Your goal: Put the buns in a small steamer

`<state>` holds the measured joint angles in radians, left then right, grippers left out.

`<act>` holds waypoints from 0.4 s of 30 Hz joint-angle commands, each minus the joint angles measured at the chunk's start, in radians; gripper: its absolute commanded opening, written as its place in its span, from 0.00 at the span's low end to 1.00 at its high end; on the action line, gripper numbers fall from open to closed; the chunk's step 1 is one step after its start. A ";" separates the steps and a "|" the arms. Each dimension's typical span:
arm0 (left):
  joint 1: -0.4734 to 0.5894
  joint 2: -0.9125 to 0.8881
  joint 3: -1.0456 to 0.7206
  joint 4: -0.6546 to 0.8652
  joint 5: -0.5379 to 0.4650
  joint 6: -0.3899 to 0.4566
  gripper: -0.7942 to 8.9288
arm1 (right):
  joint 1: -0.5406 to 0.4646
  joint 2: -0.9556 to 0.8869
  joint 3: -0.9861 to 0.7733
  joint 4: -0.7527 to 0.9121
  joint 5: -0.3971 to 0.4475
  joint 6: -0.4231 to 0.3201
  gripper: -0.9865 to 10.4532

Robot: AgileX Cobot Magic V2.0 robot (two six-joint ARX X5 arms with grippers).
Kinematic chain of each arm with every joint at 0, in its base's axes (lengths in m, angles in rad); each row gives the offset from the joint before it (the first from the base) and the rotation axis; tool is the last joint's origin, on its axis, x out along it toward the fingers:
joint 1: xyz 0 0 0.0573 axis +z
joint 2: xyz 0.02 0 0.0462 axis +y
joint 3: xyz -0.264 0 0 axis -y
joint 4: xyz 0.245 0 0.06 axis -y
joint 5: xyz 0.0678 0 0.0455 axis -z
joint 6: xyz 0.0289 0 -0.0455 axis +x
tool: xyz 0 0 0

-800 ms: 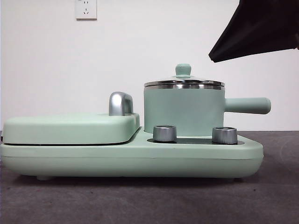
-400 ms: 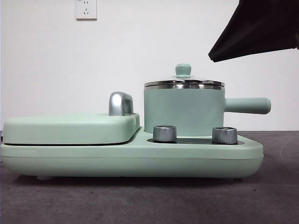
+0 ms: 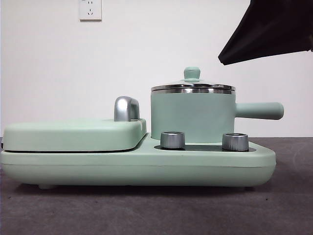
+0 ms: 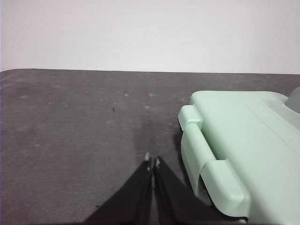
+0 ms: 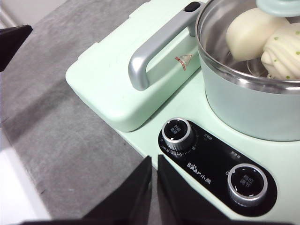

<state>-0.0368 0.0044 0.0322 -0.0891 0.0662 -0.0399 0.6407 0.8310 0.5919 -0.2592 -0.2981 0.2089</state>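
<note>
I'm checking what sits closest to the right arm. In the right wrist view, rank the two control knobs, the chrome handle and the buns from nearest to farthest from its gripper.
From the right gripper:
1. Knob next to the griddle lid, just beyond the fingers.
2. Second knob, off to one side under the steamer.
3. Chrome handle on the griddle lid.
4. Buns inside the steamer, farthest.

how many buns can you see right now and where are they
2. The plain smooth bun and the green-flecked bun sit touching inside the small steamer, under its glass lid. Nothing suggests more are hidden.
</note>
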 commanded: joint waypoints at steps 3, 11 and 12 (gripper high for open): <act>0.000 0.000 -0.019 0.007 0.001 0.012 0.09 | -0.023 -0.053 -0.010 0.003 0.124 -0.156 0.10; 0.000 0.000 -0.019 0.007 0.001 0.012 0.09 | -0.319 -0.420 -0.312 0.178 0.228 -0.218 0.10; 0.000 0.000 -0.019 0.007 0.001 0.012 0.09 | -0.350 -0.463 -0.344 0.185 0.228 -0.227 0.10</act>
<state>-0.0368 0.0044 0.0322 -0.0891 0.0666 -0.0399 0.3084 0.3992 0.2646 -0.0887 -0.0727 0.0132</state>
